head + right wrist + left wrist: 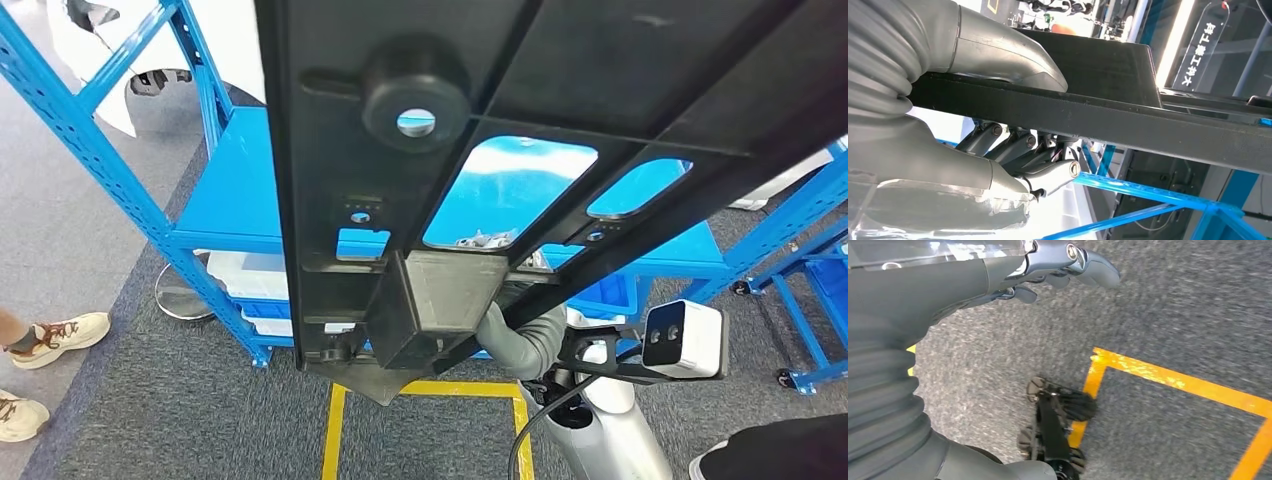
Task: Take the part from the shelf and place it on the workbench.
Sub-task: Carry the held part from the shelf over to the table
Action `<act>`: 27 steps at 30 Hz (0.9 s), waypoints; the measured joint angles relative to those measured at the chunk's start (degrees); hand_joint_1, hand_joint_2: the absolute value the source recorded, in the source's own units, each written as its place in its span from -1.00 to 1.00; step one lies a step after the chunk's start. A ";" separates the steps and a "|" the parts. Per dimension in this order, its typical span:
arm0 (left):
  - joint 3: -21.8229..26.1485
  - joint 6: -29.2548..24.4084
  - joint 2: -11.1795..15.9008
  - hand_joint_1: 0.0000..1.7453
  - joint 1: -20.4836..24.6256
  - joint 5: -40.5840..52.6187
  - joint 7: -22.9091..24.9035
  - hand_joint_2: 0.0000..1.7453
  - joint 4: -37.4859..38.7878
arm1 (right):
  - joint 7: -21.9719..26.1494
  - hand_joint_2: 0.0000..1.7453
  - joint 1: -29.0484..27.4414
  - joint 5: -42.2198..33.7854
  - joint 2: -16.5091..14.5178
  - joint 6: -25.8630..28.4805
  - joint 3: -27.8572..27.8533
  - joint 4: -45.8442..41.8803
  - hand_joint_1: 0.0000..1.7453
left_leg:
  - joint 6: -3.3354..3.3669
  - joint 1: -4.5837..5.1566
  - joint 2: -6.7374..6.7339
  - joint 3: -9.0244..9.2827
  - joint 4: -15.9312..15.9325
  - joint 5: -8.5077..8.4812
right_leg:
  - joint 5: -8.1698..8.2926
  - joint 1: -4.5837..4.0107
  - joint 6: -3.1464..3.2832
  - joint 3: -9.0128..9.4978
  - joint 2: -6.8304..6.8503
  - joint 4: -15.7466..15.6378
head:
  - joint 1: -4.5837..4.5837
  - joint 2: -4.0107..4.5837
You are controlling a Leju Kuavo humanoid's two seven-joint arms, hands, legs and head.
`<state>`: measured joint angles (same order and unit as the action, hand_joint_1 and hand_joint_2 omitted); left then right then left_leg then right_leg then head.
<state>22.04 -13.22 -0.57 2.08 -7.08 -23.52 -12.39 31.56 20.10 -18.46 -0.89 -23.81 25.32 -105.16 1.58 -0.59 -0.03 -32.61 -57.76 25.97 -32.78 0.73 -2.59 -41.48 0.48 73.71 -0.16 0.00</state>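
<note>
Far left in the head view, a person's shoes (pixel 58 335) on grey carpet (pixel 150 420). Next, the blue shelf (pixel 235 180), its deck bare blue, white bins (pixel 250 285) on the level below.

Centre: the part (pixel 480 120), a long black moulded panel with ribs, a round boss with a hole, and cut-outs through which the shelf shows. It is lifted clear of the shelf deck and held close under the camera, running from upper right down to a boxy end at lower centre. Yellow floor tape (pixel 420 390) beneath it.

Right of centre, the right hand (pixel 520 335) comes up under the part's lower edge. In the right wrist view the hand (pixel 1013 125) clamps a flat bar of the part (pixel 1128 120): thumb pressed on one face, fingers (pixel 1018 150) curled against the opposite face. Blue shelf beams (pixel 1158 200) behind.

Left hand (pixel 1058 270), left wrist view: hangs over carpet (pixel 1173 310) and yellow tape (pixel 1168 380), fingers curled loosely inward, nothing in them.

Far right in the head view, a second blue rack (pixel 810 290) on castors.
</note>
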 joint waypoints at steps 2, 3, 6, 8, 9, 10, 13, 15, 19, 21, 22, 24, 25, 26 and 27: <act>0.22 -0.06 -0.01 -1.00 -0.06 -0.01 -0.09 1.00 0.00 | 0.21 1.00 0.03 -0.31 0.02 -0.15 0.03 0.33 1.00 | -0.12 0.11 0.02 -1.77 -0.31 -1.09 | 2.47 -0.06 0.32 2.71 -0.02 -0.94 | 0.00 0.00; 0.33 -0.08 -0.05 -1.00 -0.07 0.00 -0.14 1.00 0.00 | 0.30 1.00 0.12 -0.45 0.03 -0.26 0.05 0.46 1.00 | -0.20 0.16 0.05 -2.47 -0.47 -1.57 | 3.80 -0.19 0.75 5.49 -0.08 -4.25 | 0.00 0.00; 0.63 -0.10 -0.26 -1.00 -0.12 0.02 -0.45 1.00 0.00 | 0.53 1.00 0.78 -0.68 0.04 -0.73 0.16 0.67 1.00 | -0.89 0.25 0.09 -3.59 -0.52 -2.96 | 3.55 -0.81 2.08 12.88 -0.22 -15.25 | 0.03 -0.01; 0.75 -0.09 -0.28 -1.00 -0.23 0.04 -0.70 1.00 0.01 | 0.81 1.00 1.24 -0.80 0.05 -0.89 0.25 0.78 1.00 | -1.64 0.10 0.08 -3.77 -0.03 -4.07 | 3.68 -1.05 2.46 13.40 -0.19 -17.22 | -0.11 -0.01; 0.80 -0.08 -0.27 -1.00 -0.31 0.05 -0.79 1.00 0.01 | 0.99 1.00 1.39 -0.84 0.05 -0.88 0.32 0.85 1.00 | -1.95 0.02 0.10 -3.89 0.05 -4.13 | 4.38 -1.00 2.76 13.14 -0.06 -17.59 | -0.18 -0.01; 0.83 -0.07 -0.26 -1.00 -0.38 0.07 -0.84 1.00 0.02 | 1.17 1.00 1.52 -0.86 0.05 -0.86 0.41 0.90 1.00 | -2.20 0.03 0.13 -4.20 -0.45 -3.26 | 5.08 -0.85 3.11 12.82 0.06 -17.98 | -0.18 -0.01; 0.87 -0.04 -0.21 -1.00 -0.55 0.32 -0.89 1.00 0.04 | 1.66 1.00 1.66 -0.94 0.04 -0.79 0.67 0.97 1.00 | -2.81 -0.15 0.15 -6.34 -8.02 4.31 | 7.10 -0.58 3.84 10.97 0.27 -18.38 | 0.14 -0.01; 0.88 0.10 -0.13 -1.00 -0.62 0.52 -0.90 1.00 0.04 | 1.88 1.00 1.57 -0.96 0.05 -0.78 0.70 0.96 1.00 | -3.29 -0.28 0.14 -7.36 -14.64 7.07 | 8.26 -0.56 3.78 9.21 0.32 -18.10 | 0.20 -0.01; 0.86 0.28 0.06 -1.00 -0.57 1.02 -0.99 1.00 0.04 | 2.81 1.00 1.11 -0.48 0.13 -0.97 0.71 0.76 1.00 | -3.93 -0.86 0.11 -0.38 -8.96 2.63 | 10.00 -0.38 2.99 5.59 0.32 -16.68 | 0.27 0.00; 0.90 0.37 0.08 -1.00 -0.52 1.05 -0.98 1.00 0.04 | 3.48 1.00 0.82 0.11 0.16 -1.14 0.73 0.43 1.00 | -3.57 -0.82 0.17 4.26 -2.01 3.94 | 10.44 -0.53 2.40 4.50 0.30 -15.62 | 0.15 -0.01; 0.93 0.42 0.08 -1.00 -0.53 1.04 -0.96 1.00 0.04 | 3.78 1.00 0.73 0.41 0.18 -1.20 0.75 0.26 1.00 | -3.18 -0.70 0.19 5.15 -0.32 4.91 | 10.71 -0.60 2.06 4.28 0.30 -15.35 | 0.12 -0.01; 1.01 0.46 0.08 -1.00 -0.68 1.05 -0.92 1.00 0.05 | 4.21 1.00 0.62 0.88 0.21 -1.28 0.86 0.04 1.00 | -2.20 -0.56 0.10 4.93 0.19 4.75 | 11.24 -0.51 1.35 4.17 0.29 -15.26 | 0.08 -0.01; 1.04 0.46 0.07 -1.00 -0.69 1.04 -0.87 1.00 0.05 | 4.34 1.00 0.59 0.99 0.23 -1.27 0.91 -0.03 1.00 | -1.70 -0.57 0.01 4.66 0.20 4.34 | 10.85 -0.36 1.00 3.87 0.24 -14.81 | 0.10 -0.01; 1.08 0.47 0.06 -1.00 -0.71 1.03 -0.84 1.00 0.06 | 4.42 1.00 0.56 1.08 0.25 -1.23 0.96 -0.10 1.00 | -1.28 -0.61 -0.10 4.30 0.27 3.87 | 9.60 -0.22 0.71 3.21 0.17 -13.41 | -0.01 -0.01; 1.15 0.48 0.06 -1.00 -0.71 0.98 -0.81 1.00 0.07 | 4.45 1.00 0.54 1.12 0.27 -1.18 0.98 -0.18 1.00 | -0.96 -0.66 -0.20 3.87 0.29 3.38 | 7.55 -0.10 0.45 2.07 0.10 -10.72 | -0.10 -0.01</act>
<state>23.19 -12.74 -0.51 1.38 -6.10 -24.33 -12.33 36.01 20.64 -17.34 -0.61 -24.99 26.30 -105.34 0.61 -1.25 -0.23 -28.74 -57.47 29.35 -25.23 0.64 -2.14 -39.41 0.59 62.99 -0.26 -0.01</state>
